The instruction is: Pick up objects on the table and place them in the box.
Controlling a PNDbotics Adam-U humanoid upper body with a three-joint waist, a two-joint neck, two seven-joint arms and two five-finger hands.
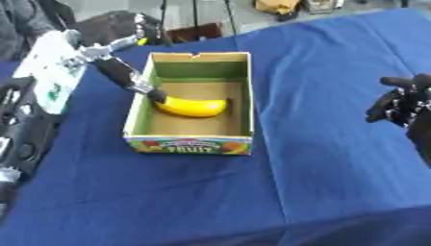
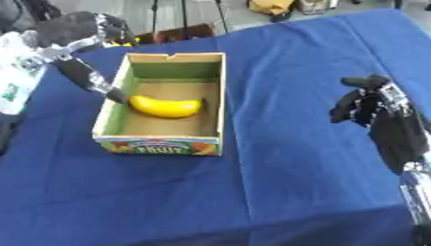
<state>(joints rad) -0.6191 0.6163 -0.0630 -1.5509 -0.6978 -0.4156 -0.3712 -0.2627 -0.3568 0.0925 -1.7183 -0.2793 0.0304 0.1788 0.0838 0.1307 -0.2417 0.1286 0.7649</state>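
Observation:
A yellow banana (image 1: 192, 106) lies on the floor of the open cardboard fruit box (image 1: 190, 145), near its middle. My left arm reaches in from the upper left over the box's left wall. The tip of my left hand (image 1: 145, 89) meets the banana's left end, and I cannot make out whether it holds it. My right hand (image 2: 367, 103) hovers over the blue cloth well to the right of the box, fingers relaxed and pointing toward the box, with nothing in it.
A blue cloth (image 1: 320, 158) covers the table, which runs askew; its far edge is just behind the box. Tripod legs and a dark bag (image 1: 109, 26) stand beyond it. Black equipment (image 1: 17, 129) sits along the left edge.

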